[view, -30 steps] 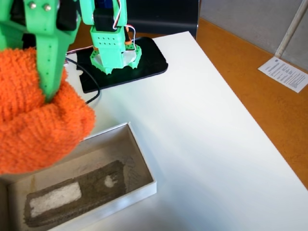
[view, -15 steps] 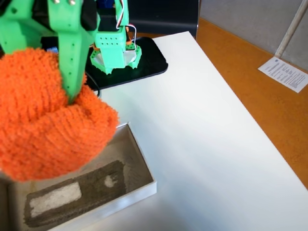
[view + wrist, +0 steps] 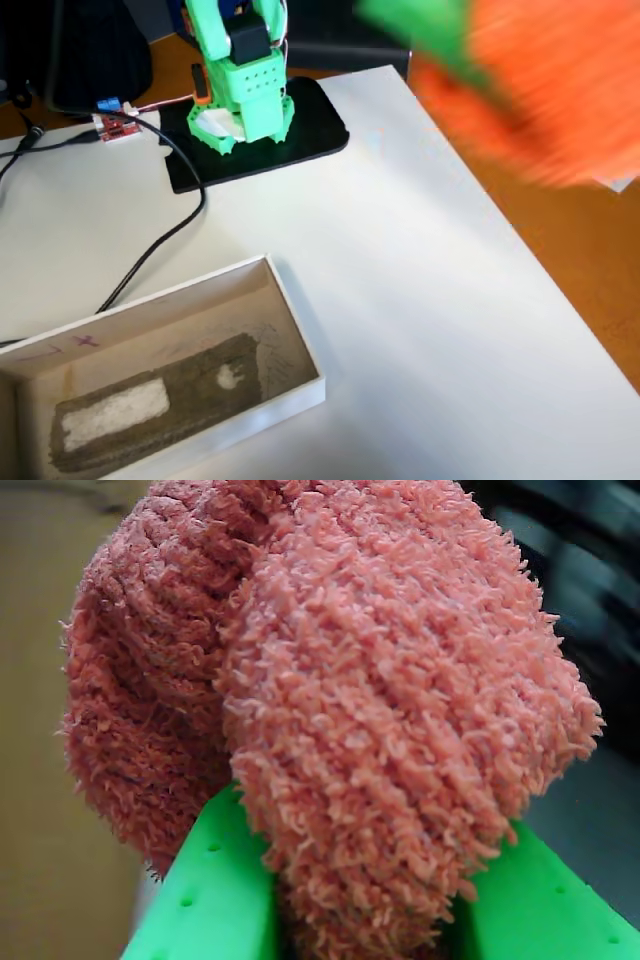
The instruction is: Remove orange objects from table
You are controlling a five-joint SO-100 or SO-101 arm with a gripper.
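The orange object (image 3: 370, 700), a fuzzy knitted soft lump, fills the wrist view. My gripper (image 3: 370, 815) is shut on it, with one green finger (image 3: 215, 880) at its lower left and the other at its lower right. In the fixed view the gripper (image 3: 425, 35) and the orange object (image 3: 545, 85) are a large blur at the top right, held high above the white table's (image 3: 420, 300) right edge and close to the camera. Nothing orange lies on the tabletop.
A shallow white cardboard box (image 3: 300, 340) with a grey pad inside sits at the lower left. The green arm base (image 3: 240, 80) stands on a black plate (image 3: 320, 130) at the back. Black cables (image 3: 170, 230) run across the left. An orange-brown surface (image 3: 590, 270) lies beyond the right edge.
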